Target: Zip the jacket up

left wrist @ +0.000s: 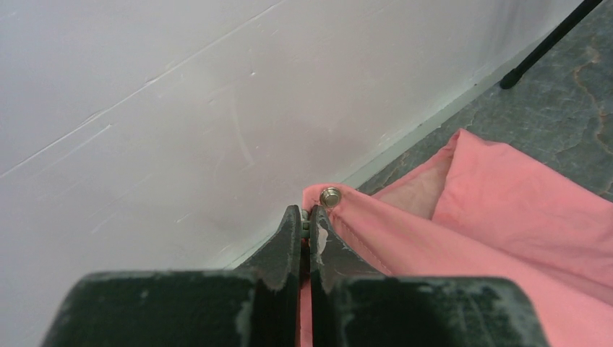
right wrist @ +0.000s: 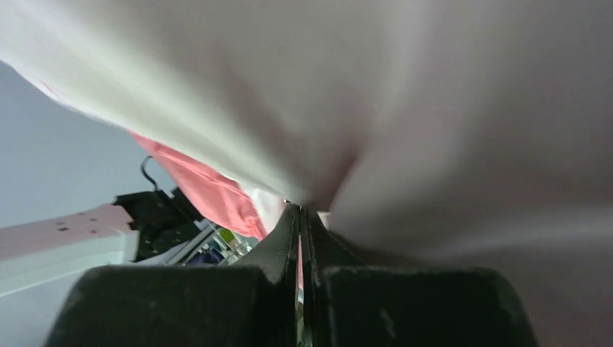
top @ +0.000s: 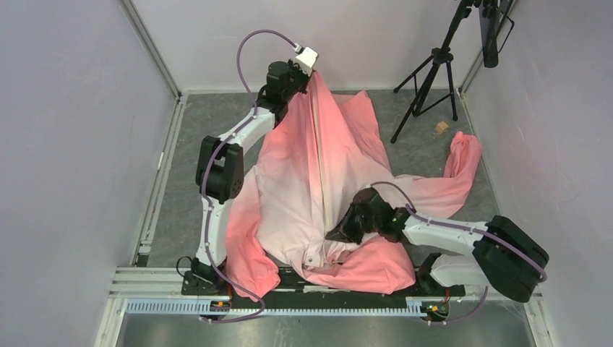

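The jacket [top: 303, 181] lies spread on the grey table, salmon pink at the edges and pale in the middle, with its cream zipper strip [top: 318, 166] stretched down the front. My left gripper [top: 312, 74] is shut on the jacket's top edge at the far wall; in the left wrist view [left wrist: 306, 215] a metal snap [left wrist: 330, 196] sits just past the fingertips. My right gripper [top: 340, 233] is shut on the pale lower part near the zipper; the right wrist view [right wrist: 301, 211] shows pale cloth [right wrist: 434, 108] bunched at the fingertips. The zipper slider is hidden.
A black tripod [top: 432, 69] stands at the back right, with a small tan block [top: 441, 128] beside it. One jacket sleeve [top: 463, 166] reaches to the right wall. The white back wall [left wrist: 181, 108] is close behind the left gripper.
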Available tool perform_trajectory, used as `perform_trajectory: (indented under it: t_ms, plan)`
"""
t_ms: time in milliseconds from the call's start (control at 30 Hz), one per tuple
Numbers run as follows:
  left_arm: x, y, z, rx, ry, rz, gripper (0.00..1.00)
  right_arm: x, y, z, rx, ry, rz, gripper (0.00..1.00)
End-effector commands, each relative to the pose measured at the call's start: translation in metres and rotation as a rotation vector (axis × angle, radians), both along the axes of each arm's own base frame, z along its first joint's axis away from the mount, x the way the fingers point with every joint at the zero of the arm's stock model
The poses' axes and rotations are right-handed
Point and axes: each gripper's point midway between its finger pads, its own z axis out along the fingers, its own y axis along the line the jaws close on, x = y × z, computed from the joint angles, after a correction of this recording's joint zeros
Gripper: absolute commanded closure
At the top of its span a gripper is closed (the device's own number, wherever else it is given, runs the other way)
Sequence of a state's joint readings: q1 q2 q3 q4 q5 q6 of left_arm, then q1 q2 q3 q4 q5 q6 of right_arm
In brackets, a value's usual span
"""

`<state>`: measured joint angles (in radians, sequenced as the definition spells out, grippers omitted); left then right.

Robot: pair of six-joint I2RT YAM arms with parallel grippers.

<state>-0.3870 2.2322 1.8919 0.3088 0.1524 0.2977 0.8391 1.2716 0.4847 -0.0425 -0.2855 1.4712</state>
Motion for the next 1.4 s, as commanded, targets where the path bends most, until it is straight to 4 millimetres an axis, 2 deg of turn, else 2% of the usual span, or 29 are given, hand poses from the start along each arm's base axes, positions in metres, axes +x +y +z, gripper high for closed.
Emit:
perform_trajectory:
  t_ms: [0, 133, 300, 433, 533, 633, 667, 700, 767, 800, 833, 900, 933, 1033, 1133, 1200, 1300, 1367]
  plan:
    - [0.029, 0.034, 0.067, 0.013, -0.248, 0.169, 0.98, -0.065, -0.018, -0.028, -0.065, 0.176, 0.054, 1.0]
    - [0.044, 0.046, 0.05, 0.048, -0.231, 0.219, 0.98, -0.101, -0.018, -0.025, -0.066, 0.229, 0.124, 1.0]
    - [0.059, 0.055, 0.027, 0.091, -0.202, 0.279, 0.98, -0.129, -0.022, -0.013, -0.06, 0.25, 0.175, 1.0]
    - [0.064, 0.055, 0.017, 0.111, -0.185, 0.283, 0.98, -0.139, -0.026, -0.003, -0.064, 0.227, 0.192, 1.0]
    - [0.062, 0.052, 0.012, 0.126, -0.179, 0.279, 0.98, -0.142, -0.027, -0.004, -0.064, 0.211, 0.189, 1.0]
    - [0.052, 0.05, 0.007, 0.125, -0.188, 0.276, 0.97, -0.131, -0.025, -0.007, -0.041, 0.128, 0.173, 1.0]
    - [0.046, 0.049, 0.005, 0.114, -0.183, 0.272, 0.91, -0.12, -0.023, -0.005, -0.027, 0.047, 0.161, 0.96]
    - [0.041, 0.048, 0.007, 0.1, -0.181, 0.266, 0.79, -0.109, -0.021, 0.0, -0.009, -0.033, 0.15, 0.76]
    - [0.027, 0.05, 0.008, 0.069, -0.17, 0.271, 0.47, -0.085, -0.02, 0.013, 0.009, -0.208, 0.113, 0.4]
    - [0.018, 0.053, 0.015, 0.032, -0.174, 0.281, 0.34, -0.074, -0.02, 0.023, 0.014, -0.306, 0.112, 0.33]
    - [0.01, 0.054, 0.017, 0.005, -0.158, 0.277, 0.26, -0.061, -0.022, 0.033, -0.005, -0.417, 0.113, 0.27]
    - [-0.012, 0.058, 0.025, -0.068, -0.111, 0.271, 0.01, -0.038, -0.04, 0.046, -0.141, -0.605, 0.139, 0.17]
    - [-0.023, 0.059, 0.024, -0.101, -0.061, 0.258, 0.0, -0.028, -0.043, 0.062, -0.174, -0.709, 0.155, 0.14]
    - [-0.069, 0.054, 0.049, -0.233, 0.082, 0.185, 0.0, -0.007, -0.05, 0.109, -0.286, -1.057, 0.318, 0.1]
    - [-0.125, 0.055, 0.071, -0.398, 0.289, 0.155, 0.0, 0.017, -0.068, 0.158, -0.453, -1.3, 0.366, 0.06]
    - [-0.166, 0.055, 0.085, -0.506, 0.417, 0.127, 0.0, 0.034, -0.086, 0.19, -0.564, -1.404, 0.303, 0.02]
    - [-0.238, 0.045, 0.134, -0.609, 0.437, -0.088, 0.01, 0.053, -0.121, 0.241, -0.712, -1.488, 0.125, 0.02]
    - [-0.293, 0.052, 0.18, -0.633, 0.327, -0.22, 0.01, 0.056, -0.136, 0.288, -0.724, -1.554, 0.042, 0.02]
